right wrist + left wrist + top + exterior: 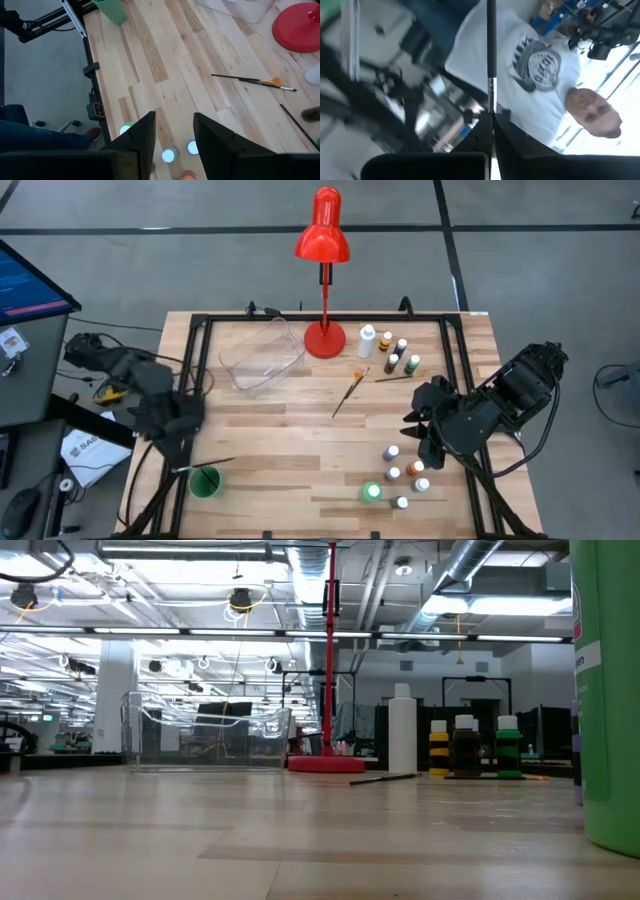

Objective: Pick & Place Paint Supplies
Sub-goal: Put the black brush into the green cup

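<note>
green bottle [607, 690], left hand [180, 448] gripping brush [205, 467]

Lamp [323, 240] stands at the surface's [280, 450] rear centre — clear bin [262, 355] to its left, bottle cluster [390, 352] right; two brushes [351, 391] lie before it, further bottles [403, 473] front-right.

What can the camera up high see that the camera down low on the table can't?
Only the high view shows both arms: the left gripper shut at the table's left edge, the right gripper open above the small bottles, plus a green cup. Only the low view shows the room's ceiling lights and pipes. Both show the red lamp, the clear box and a brush.
</note>
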### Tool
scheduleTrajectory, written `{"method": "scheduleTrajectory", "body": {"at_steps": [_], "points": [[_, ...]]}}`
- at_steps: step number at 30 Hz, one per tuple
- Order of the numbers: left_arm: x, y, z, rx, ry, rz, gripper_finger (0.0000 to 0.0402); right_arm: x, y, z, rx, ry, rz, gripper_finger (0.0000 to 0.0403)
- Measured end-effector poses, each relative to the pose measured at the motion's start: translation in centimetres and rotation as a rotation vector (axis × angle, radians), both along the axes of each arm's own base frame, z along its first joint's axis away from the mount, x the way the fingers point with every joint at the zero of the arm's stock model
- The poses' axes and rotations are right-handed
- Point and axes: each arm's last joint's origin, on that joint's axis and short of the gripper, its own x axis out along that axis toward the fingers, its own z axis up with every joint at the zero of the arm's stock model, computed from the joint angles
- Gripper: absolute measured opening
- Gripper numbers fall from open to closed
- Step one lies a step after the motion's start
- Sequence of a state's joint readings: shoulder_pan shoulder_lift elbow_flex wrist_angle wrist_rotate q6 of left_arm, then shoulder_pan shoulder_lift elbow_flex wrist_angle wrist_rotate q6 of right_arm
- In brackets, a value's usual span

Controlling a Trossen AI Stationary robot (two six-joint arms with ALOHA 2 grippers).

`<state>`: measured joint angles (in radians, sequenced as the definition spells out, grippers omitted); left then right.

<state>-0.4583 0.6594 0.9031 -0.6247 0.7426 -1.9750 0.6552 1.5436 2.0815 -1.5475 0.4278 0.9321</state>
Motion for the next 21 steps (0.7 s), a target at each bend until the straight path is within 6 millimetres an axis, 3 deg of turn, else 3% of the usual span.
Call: {"method": "scheduleTrajectory", "body": {"at_steps": [9,15,21], "points": [[-1.3,-1.2,-0.5,-0.037,0.23,-0.188,0.0,0.0,0.0,0.0,-0.01,0.0,0.013,0.0127],[-0.7,-2.4,-3.4,0.028,0.342,-0.247,0.0,0.1,0.0,0.0,-0.044,-0.009,0.044,0.0127],[-0.2,-3.1,-5.4,0.073,0.342,-0.294,0.0,0.2,0.1,0.1,-0.049,-0.016,0.047,0.0127]]}}
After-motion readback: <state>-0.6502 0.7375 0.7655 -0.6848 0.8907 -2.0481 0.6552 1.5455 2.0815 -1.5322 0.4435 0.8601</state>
